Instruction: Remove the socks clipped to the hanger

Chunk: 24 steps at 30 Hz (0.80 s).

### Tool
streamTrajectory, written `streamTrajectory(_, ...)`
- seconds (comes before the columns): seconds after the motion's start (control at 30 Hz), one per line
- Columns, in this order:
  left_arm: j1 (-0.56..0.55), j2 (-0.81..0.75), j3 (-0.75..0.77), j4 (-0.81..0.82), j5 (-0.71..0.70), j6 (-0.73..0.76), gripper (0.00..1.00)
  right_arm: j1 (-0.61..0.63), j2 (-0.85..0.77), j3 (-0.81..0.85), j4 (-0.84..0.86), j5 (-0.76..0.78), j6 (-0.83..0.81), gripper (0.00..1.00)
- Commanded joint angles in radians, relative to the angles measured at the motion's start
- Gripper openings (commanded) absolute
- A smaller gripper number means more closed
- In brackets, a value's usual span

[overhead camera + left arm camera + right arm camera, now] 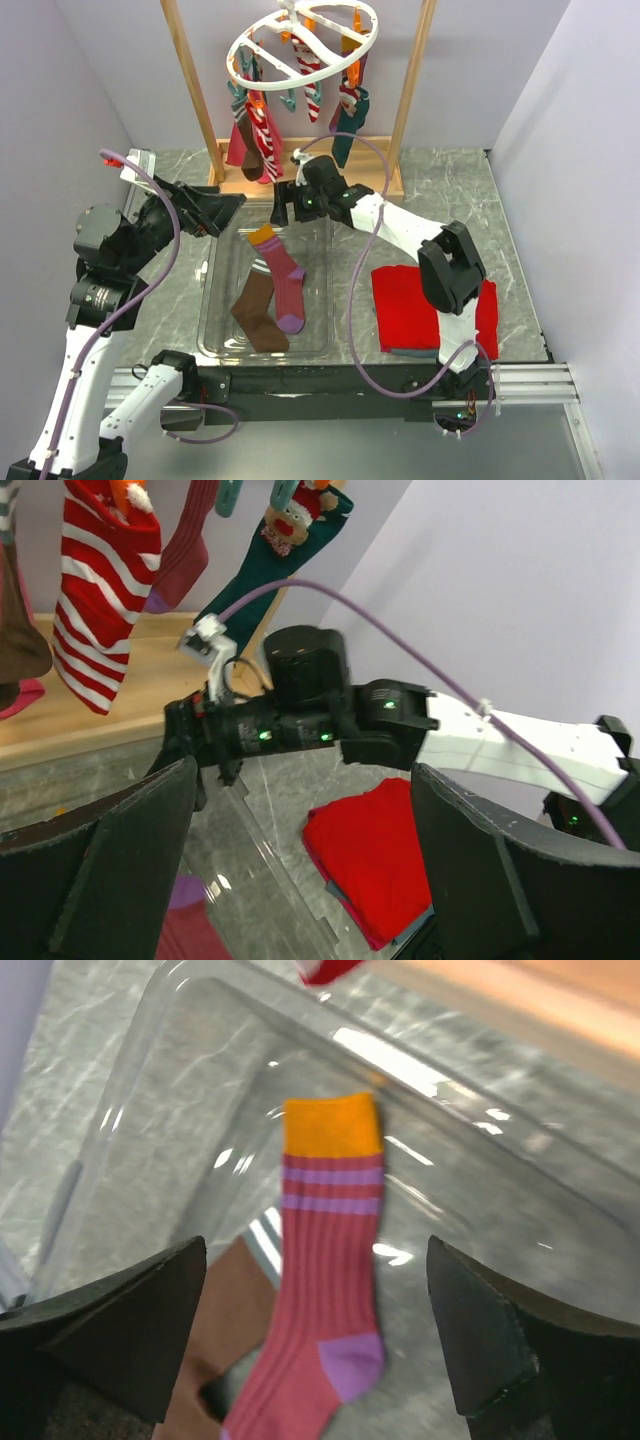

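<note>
A white round hanger point(300, 40) on a wooden stand holds clipped socks: a red-and-white striped one point(265, 135), a maroon one point(238, 145) and a dark teal one point(347, 125). In the clear bin point(215, 300) below lie a pink sock with an orange cuff point(282, 275) and a brown sock point(258, 310). My right gripper point(280, 212) hovers open over the bin's far end. In its wrist view the pink sock point(325, 1260) lies below the jaws point(320, 1350), untouched. My left gripper point(228, 212) is open and empty at the bin's far left corner, facing the right arm point(300, 720).
A folded red cloth point(410, 305) lies on the table right of the bin, over a grey piece. The stand's wooden base point(300, 180) and posts rise just behind the bin. A purple cable point(420, 660) arcs off the right arm.
</note>
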Motion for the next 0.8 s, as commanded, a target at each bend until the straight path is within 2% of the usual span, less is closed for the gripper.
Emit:
streamTrajectory(0.0, 0.0, -0.024, -0.001, 0.003, -0.043, 0.012, 0.92, -0.001, -0.148, 0.008, 0.016, 0.124, -0.073, 1.0)
streamTrajectory(0.07, 0.0, -0.027, -0.009, 0.006, -0.066, 0.009, 0.94, -0.008, -0.175, -0.041, 0.136, 0.132, -0.067, 1.0)
streamTrajectory(0.1, 0.0, -0.022, -0.03, 0.026, -0.054, -0.006, 0.99, -0.011, -0.183, -0.06, 0.189, 0.125, -0.065, 1.0)
streamTrajectory(0.17, 0.002, 0.01, -0.039, 0.061, 0.015, -0.045, 0.99, -0.012, -0.198, -0.106, 0.345, 0.119, -0.082, 0.97)
streamTrajectory(0.27, 0.002, 0.033, -0.042, 0.089, 0.037, -0.078, 0.98, -0.012, -0.208, -0.16, 0.556, 0.093, -0.093, 0.94)
streamTrajectory(0.43, 0.003, 0.07, 0.0, 0.084, -0.04, -0.068, 0.95, -0.012, -0.143, -0.114, 0.683, 0.076, -0.091, 0.88)
streamTrajectory(0.6, 0.017, 0.203, 0.106, 0.003, -0.192, -0.095, 0.86, -0.013, -0.108, -0.095, 0.752, 0.089, -0.105, 0.82)
streamTrajectory(0.77, 0.026, 0.344, 0.2, 0.031, -0.186, -0.103, 0.79, -0.013, -0.08, -0.08, 0.781, 0.076, -0.096, 0.78)
